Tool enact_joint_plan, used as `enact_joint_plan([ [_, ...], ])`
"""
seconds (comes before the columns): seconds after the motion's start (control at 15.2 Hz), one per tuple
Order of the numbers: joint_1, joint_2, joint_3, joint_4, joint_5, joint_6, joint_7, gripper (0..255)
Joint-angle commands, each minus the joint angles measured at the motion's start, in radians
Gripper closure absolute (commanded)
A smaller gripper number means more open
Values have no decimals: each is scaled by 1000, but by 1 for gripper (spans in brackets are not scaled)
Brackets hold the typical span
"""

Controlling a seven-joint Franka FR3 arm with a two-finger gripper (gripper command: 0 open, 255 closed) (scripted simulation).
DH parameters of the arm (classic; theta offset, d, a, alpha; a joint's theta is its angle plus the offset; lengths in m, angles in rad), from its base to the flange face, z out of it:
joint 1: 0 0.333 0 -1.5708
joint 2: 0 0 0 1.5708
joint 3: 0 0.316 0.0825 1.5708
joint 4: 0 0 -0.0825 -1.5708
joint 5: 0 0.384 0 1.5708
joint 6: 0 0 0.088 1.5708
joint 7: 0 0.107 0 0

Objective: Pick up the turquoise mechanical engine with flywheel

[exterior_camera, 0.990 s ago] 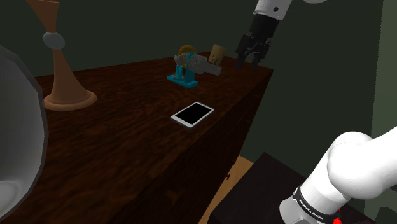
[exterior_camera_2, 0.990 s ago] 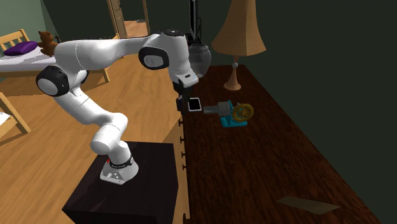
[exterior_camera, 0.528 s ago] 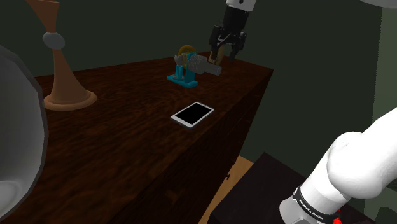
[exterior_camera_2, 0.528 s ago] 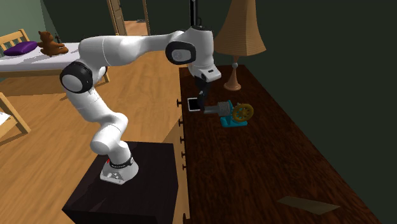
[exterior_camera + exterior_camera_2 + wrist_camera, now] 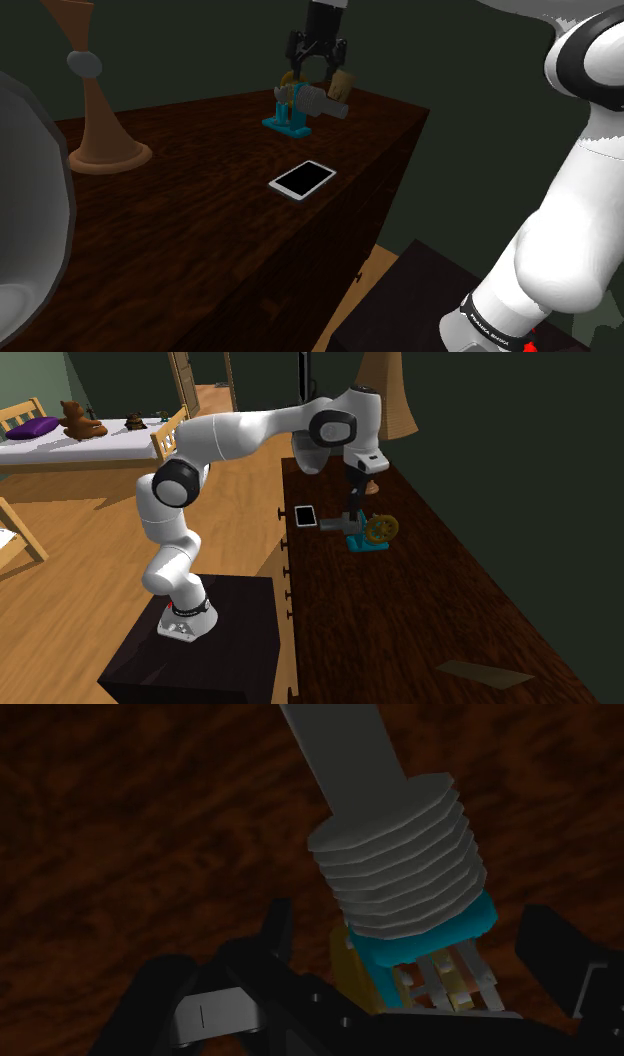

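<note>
The black gripper (image 5: 412,932) is spread wide, its two fingers (image 5: 276,926) standing on either side of the turquoise engine (image 5: 425,939) with a gap showing at each finger, so nothing is clasped. In the wrist view the model's grey ribbed cylinder (image 5: 398,854) lies between the fingers, and a plain grey shaft (image 5: 340,749) runs away from the hand over dark wood. In the shoulder view the gripper (image 5: 318,78) hangs pointing down at the upper middle of the frame, right over the turquoise engine (image 5: 287,122). The model stands upright on its base near the far edge of the dark wooden dresser (image 5: 180,240), its cylinder pointing toward the frame's right. Below it in that frame, apart from it, a white-edged smartphone (image 5: 302,180) lies flat with its black screen up. At the left middle stands the flared foot of a lamp (image 5: 105,145), and a large grey rounded thing (image 5: 35,200) sits at the left edge. In the second exterior view the gripper (image 5: 353,515) points down at the turquoise engine (image 5: 368,542) at the frame's centre. There the yellowish flywheel (image 5: 381,530) is to the model's right and the smartphone (image 5: 305,515) to its left. A flat tan piece (image 5: 485,674) lies at the lower right of the dresser top, well apart. The white arm (image 5: 240,432) arches over from the black stand (image 5: 230,652) at the lower left, and at the upper left a bed (image 5: 90,447) carries a purple pillow (image 5: 30,427) and a teddy bear (image 5: 72,420).
</note>
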Motion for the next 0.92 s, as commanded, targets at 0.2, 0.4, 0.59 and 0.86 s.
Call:
enact_joint_plan([
  [0.2,5,43,1,21,-13,18,21,0],
  [0.4,3,27,0,-41,-11,65,20,0],
  [0.59,2,20,0,-72,-10,89,20,0],
  [0.86,3,20,0,-73,-10,90,21,255],
])
